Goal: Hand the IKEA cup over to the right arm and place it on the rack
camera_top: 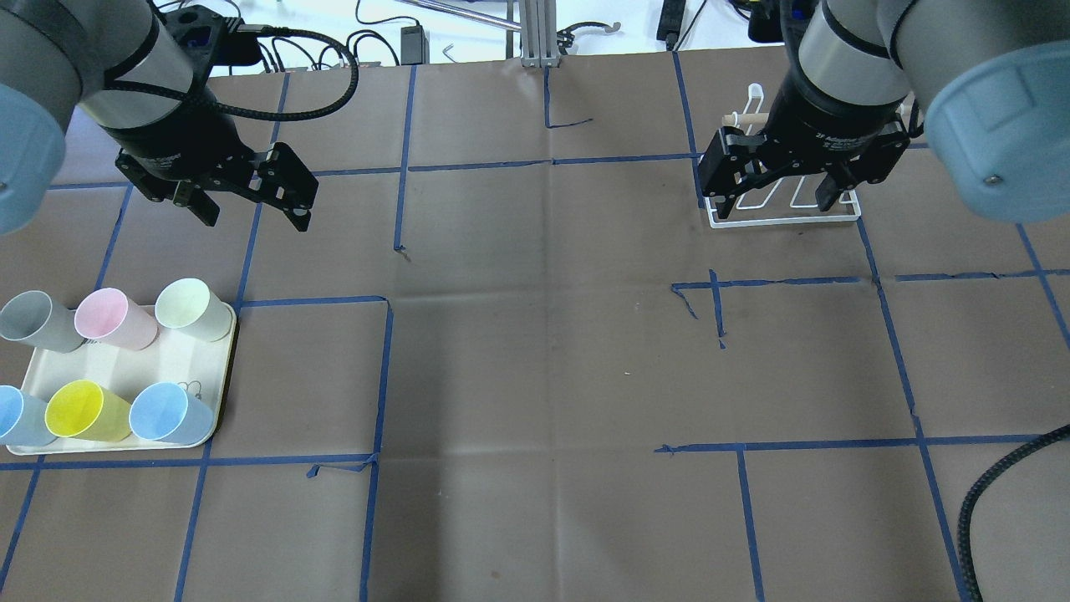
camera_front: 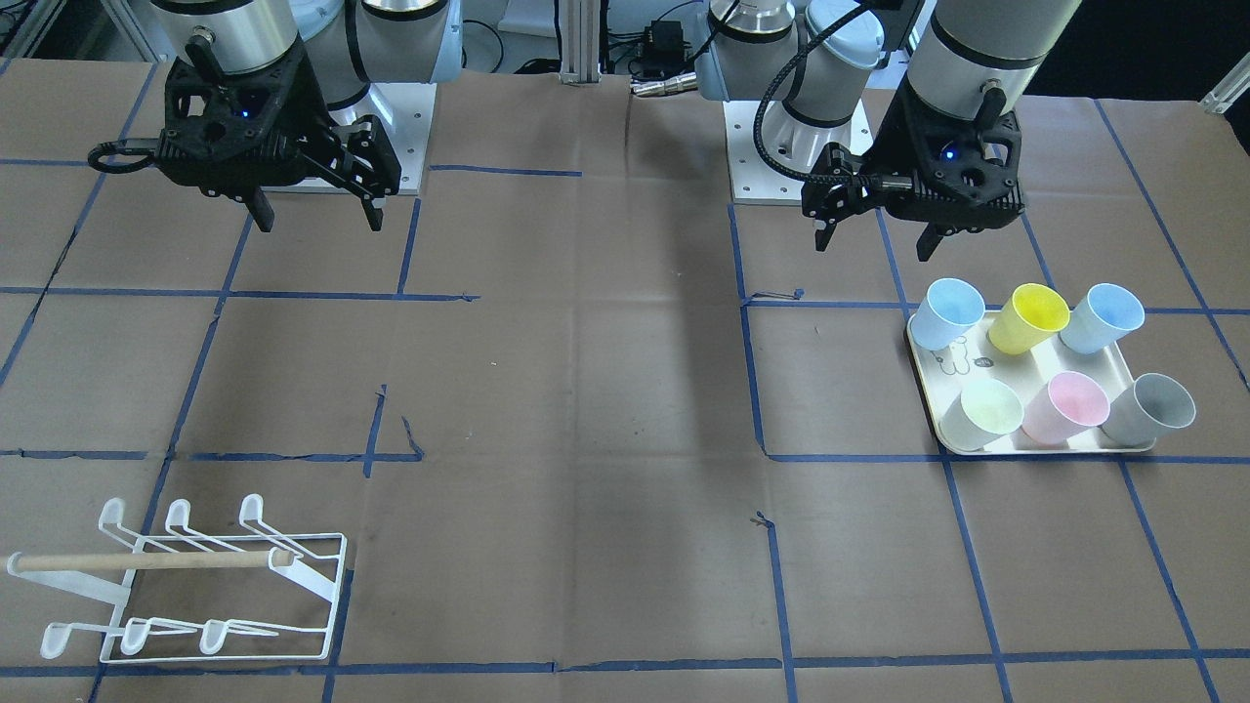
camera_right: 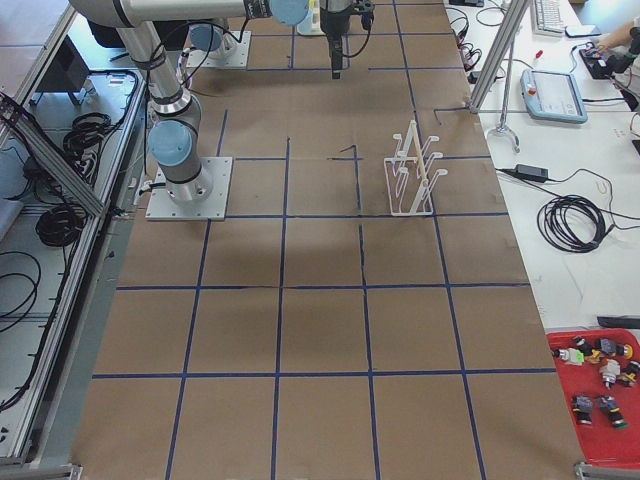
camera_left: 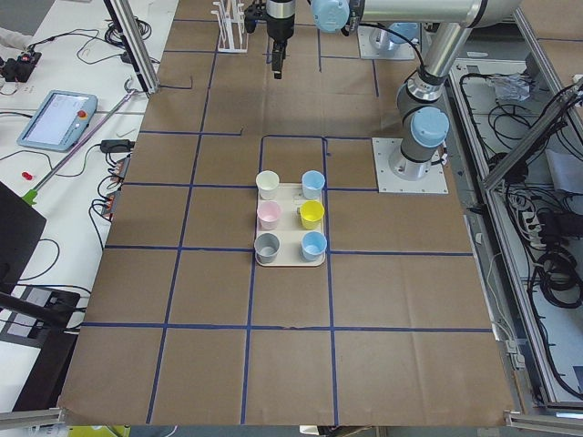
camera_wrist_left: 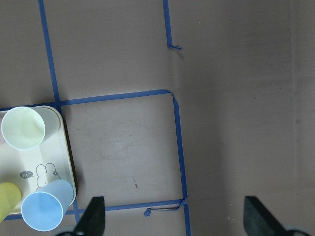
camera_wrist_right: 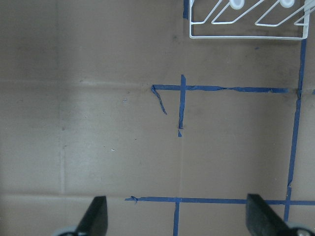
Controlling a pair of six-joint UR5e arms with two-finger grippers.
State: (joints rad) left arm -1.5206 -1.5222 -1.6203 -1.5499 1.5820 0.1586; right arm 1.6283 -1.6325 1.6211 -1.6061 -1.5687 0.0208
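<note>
Several IKEA cups stand on a cream tray (camera_front: 1045, 451): two blue (camera_front: 952, 310), a yellow (camera_front: 1030, 317), a pale green (camera_front: 986, 410), a pink (camera_front: 1066, 405) and a grey (camera_front: 1152, 405). My left gripper (camera_top: 254, 222) hangs open above the table, just beyond the tray (camera_top: 125, 368), holding nothing. The left wrist view shows the pale green cup (camera_wrist_left: 23, 128) and a blue cup (camera_wrist_left: 47, 211) at its left edge. My right gripper (camera_top: 775, 209) is open and empty, high over bare table short of the white wire rack (camera_front: 195, 586), which it partly hides overhead. The rack (camera_wrist_right: 246, 19) has no cup on it.
Brown paper with blue tape lines covers the table. The wide middle between tray and rack holds no objects. Both arm bases (camera_front: 781, 146) sit at the robot's edge. Cables, a teach pendant (camera_left: 55, 118) and a red parts bin (camera_right: 600, 385) lie on the operators' side benches.
</note>
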